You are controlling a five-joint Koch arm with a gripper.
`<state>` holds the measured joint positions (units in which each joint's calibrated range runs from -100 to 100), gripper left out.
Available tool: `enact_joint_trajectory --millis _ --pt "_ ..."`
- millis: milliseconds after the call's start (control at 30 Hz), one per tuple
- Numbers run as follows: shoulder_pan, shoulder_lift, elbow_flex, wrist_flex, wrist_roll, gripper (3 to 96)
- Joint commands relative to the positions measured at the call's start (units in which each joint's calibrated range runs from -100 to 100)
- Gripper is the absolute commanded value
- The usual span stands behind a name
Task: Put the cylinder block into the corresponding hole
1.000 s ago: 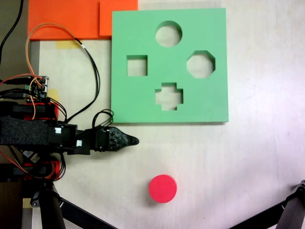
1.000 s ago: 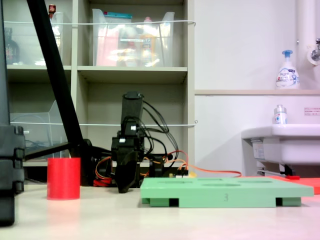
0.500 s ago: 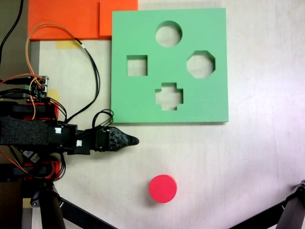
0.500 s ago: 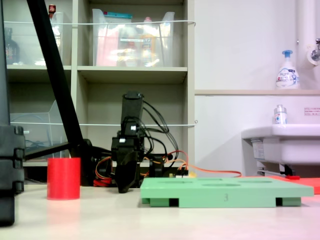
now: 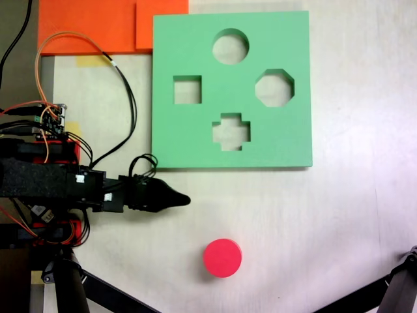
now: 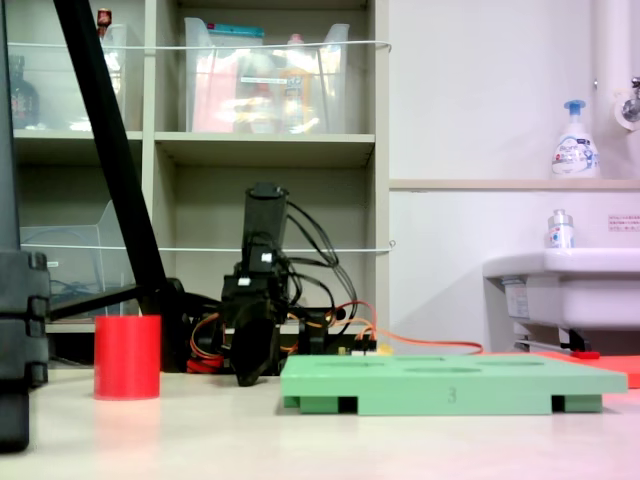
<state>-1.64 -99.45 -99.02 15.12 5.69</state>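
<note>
Gripper [image 5: 179,199]: jaw state not resolvable in either exterior view; tip reads as one dark wedge. In the second exterior view the green foam board [image 6: 450,383] is seen edge-on, so its cutouts are indistinguishable; the arm base behind the gripper is partly hidden.

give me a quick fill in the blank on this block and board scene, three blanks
1. The cylinder block stands on the table, ____ the green foam board.
2. The cutout nearest the board's top edge in the first exterior view is ____ in shape.
3. The gripper holds ____.

Missing words: outside (off); circular (round); nothing
</note>
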Motion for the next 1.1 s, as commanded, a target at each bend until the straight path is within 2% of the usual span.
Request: enact_joint_trajectory --millis 33,267,567,633,733,833,967,1100 --pt "-1.1 -0.5 -1.0 23.9 10.3 46.2" --pt "-2.3 -0.5 2.9 36.2 33.0 51.8" --pt "-1.8 -0.5 -1.0 36.8 38.1 54.2" --pt "-2.4 -0.5 0.6 38.0 38.1 66.1" --pt "-3.0 17.2 2.0 54.6 38.1 85.3" --pt "-4.3 49.7 5.0 82.4 38.6 95.5" --pt "-6.5 70.5 11.3 84.9 40.6 95.5" --pt "-8.3 79.8 17.8 84.9 41.7 95.5"
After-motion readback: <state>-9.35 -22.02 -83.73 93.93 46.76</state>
